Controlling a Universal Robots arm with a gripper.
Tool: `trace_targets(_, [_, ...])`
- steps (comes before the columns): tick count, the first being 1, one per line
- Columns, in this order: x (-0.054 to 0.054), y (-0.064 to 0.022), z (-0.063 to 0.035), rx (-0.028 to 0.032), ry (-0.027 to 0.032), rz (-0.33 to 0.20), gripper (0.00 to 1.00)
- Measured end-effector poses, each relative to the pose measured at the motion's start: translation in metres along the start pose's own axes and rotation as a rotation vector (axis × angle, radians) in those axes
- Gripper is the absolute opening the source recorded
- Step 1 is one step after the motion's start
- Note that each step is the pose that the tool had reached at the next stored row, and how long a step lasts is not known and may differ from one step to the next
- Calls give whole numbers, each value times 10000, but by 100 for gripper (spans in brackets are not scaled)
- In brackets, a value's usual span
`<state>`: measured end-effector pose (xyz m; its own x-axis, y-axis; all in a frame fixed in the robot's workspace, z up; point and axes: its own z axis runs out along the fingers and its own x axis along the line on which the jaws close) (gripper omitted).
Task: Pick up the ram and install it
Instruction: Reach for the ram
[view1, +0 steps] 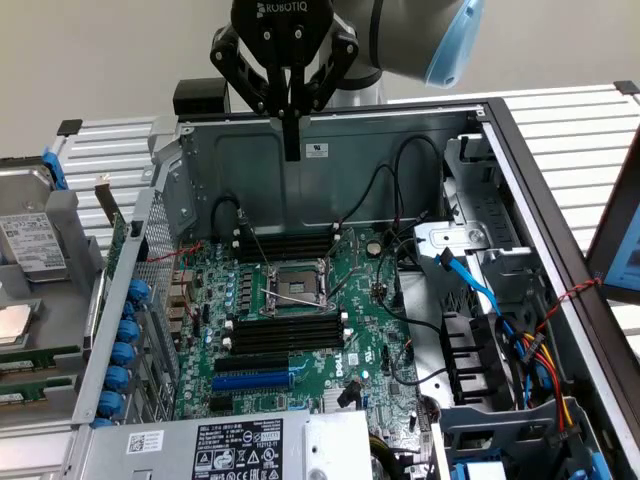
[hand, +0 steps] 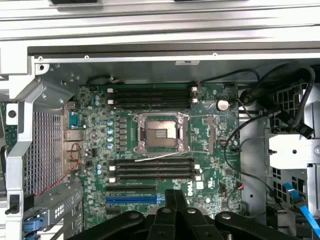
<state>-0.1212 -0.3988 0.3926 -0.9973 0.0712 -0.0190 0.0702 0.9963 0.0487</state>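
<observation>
The ram (view1: 112, 225) sticks lie in a grey tray outside the case wall, at the exterior view's left. My gripper (view1: 291, 148) hangs above the middle of the open computer case, fingers pressed together and shut on nothing. In the wrist view the shut fingertips (hand: 174, 194) point down over the motherboard (hand: 210, 145). Long black memory slots (view1: 287, 333) lie empty in front of the CPU socket (view1: 292, 285), and more slots (view1: 290, 245) lie behind it.
The case's metal back wall (view1: 330, 180) rises well behind my fingers. Black cables (view1: 400, 200) and a blue cable (view1: 470, 280) cross the exterior view's right side by the drive cage (view1: 500, 330). A hard drive (view1: 35, 245) sits in a tray on the left. A blue slot (view1: 255, 380) lies near the front.
</observation>
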Motion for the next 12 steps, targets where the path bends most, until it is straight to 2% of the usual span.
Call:
trace_targets(3, [30,-3,0,0,0,0,11])
trace_targets(12, [359,-25,-1,0,-1,20,11])
